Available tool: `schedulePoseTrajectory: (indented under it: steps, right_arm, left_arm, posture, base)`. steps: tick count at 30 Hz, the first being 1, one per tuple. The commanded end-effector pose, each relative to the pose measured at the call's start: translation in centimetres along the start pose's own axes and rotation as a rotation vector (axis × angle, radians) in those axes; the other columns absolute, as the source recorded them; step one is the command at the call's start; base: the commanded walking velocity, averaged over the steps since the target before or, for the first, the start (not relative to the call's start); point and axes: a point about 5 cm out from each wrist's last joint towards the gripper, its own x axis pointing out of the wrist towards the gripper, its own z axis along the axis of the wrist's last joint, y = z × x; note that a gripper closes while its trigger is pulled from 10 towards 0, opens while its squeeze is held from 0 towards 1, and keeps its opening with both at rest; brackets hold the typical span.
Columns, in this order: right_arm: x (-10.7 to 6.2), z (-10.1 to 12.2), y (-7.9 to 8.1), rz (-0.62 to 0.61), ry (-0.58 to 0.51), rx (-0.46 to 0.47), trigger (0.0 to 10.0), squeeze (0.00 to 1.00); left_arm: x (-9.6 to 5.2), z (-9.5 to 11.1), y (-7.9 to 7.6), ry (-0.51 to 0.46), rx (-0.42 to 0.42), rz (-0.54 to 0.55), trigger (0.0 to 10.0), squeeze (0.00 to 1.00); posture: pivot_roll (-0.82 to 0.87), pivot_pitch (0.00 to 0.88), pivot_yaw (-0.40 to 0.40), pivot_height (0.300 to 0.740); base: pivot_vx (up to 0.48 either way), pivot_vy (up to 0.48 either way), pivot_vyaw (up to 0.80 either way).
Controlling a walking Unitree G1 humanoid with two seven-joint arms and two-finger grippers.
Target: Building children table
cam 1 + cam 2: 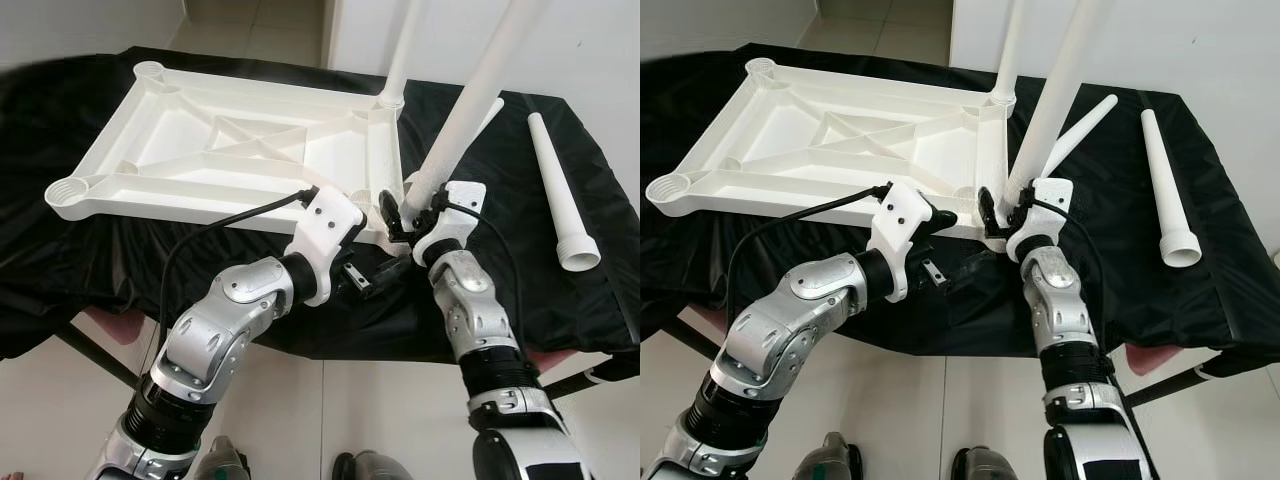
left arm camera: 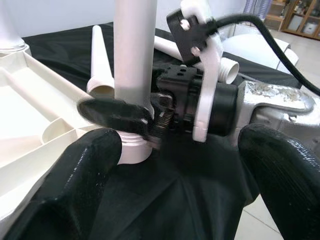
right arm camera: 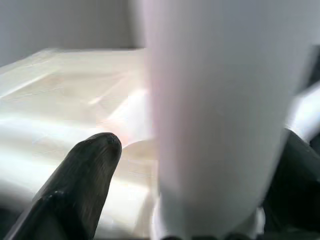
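Note:
A white plastic tabletop [image 1: 160,130] lies upside down on a black-draped table. One white leg [image 1: 400,50] stands fixed in its far right corner socket. At the near right corner a second leg [image 1: 465,110] stands slightly tilted, its base at the socket. My right gripper [image 1: 405,215] is open around that leg's base; in the left wrist view one of its fingers [image 2: 112,112] crosses the leg [image 2: 134,50]. My left gripper [image 1: 362,278] is open just in front of that corner, below the tabletop's edge, holding nothing.
Two loose white legs lie on the black cloth to the right, one long [image 1: 555,190], the other [image 1: 1085,125] partly behind the tilted leg. The cloth [image 1: 80,250] hangs over the table's front edge. White tiled floor lies below.

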Motion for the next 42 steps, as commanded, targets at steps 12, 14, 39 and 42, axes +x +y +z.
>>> schedulePoseTrajectory:
  steps: [12, 14, 39, 42]
  right_arm:
    - [-0.6, -0.1, -3.2, 0.184, 0.038, -0.056, 10.0, 0.00]
    - [-0.4, 0.3, -3.9, 0.201, 0.040, -0.062, 10.0, 0.00]
    - [0.7, -0.2, -4.8, 0.321, 0.095, -0.039, 2.3, 0.00]
    - [0.7, -0.2, -4.8, 0.321, 0.097, -0.038, 0.0, 0.00]
  left_arm:
    - [0.2, 0.2, -0.2, -0.003, 0.015, -0.020, 10.0, 0.00]
    - [0.1, 0.2, -0.2, -0.005, 0.015, -0.017, 10.0, 0.00]
    - [0.1, 0.3, -0.4, 0.005, 0.010, -0.028, 10.0, 0.00]
    - [0.1, 0.3, -0.4, 0.004, 0.010, -0.029, 10.0, 0.00]
  posture:
    - [0.08, 0.052, -0.054, 0.740]
    - [0.08, 0.052, -0.054, 0.740]
    - [0.09, 0.061, -0.038, 0.740]
    - [0.09, 0.061, -0.038, 0.740]
  base:
    - [0.000, 0.000, 0.00]
    - [0.000, 0.000, 0.00]
    - [0.000, 0.000, 0.00]
    - [0.000, 0.000, 0.00]
